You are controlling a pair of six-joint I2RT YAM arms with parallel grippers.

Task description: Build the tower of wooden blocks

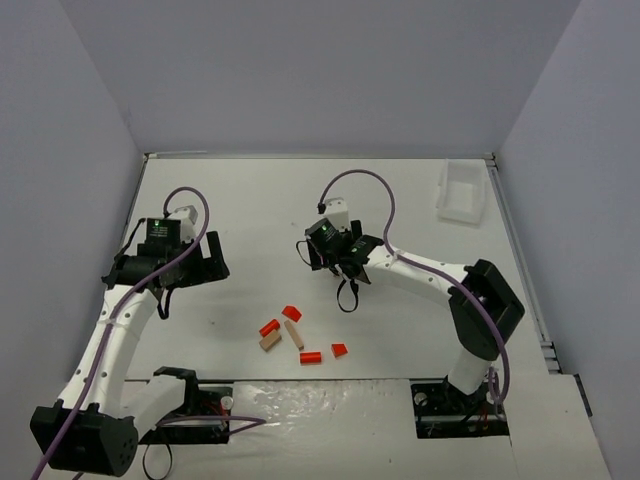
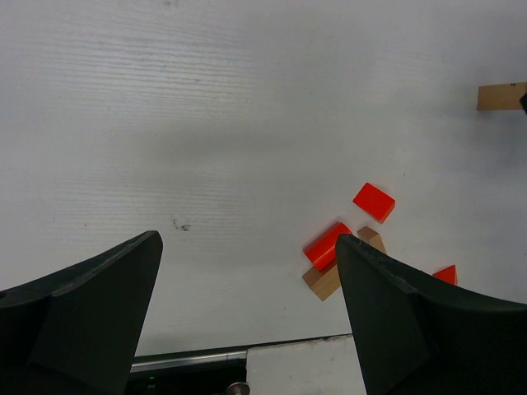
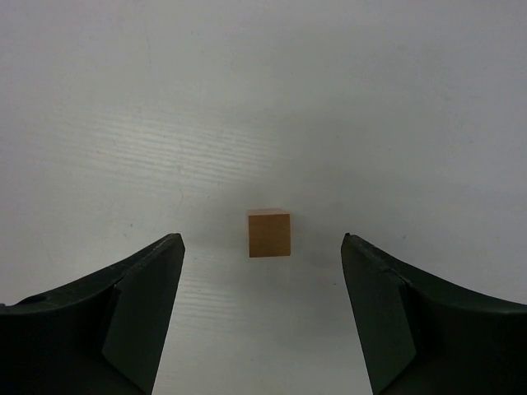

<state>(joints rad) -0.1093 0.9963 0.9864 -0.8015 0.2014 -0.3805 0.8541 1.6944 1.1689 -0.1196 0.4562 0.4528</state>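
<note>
At the counter's (image 1: 250, 200) centre, the right fingers (image 3: 412, 313) hang spread wide and empty, with a tan wooden cube (image 3: 269, 234) lying on the counter between them. Toward six o'clock, red and tan wood blocks (image 1: 291, 313) lie scattered, unstacked. At nine o'clock, the left fingers (image 2: 82, 321) are wide apart, holding nothing. A white tray (image 1: 460, 190) sits at two o'clock.

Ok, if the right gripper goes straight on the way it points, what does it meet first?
Likely the small tan block, centred between the open jaws of the right gripper; depth is unclear.
</note>
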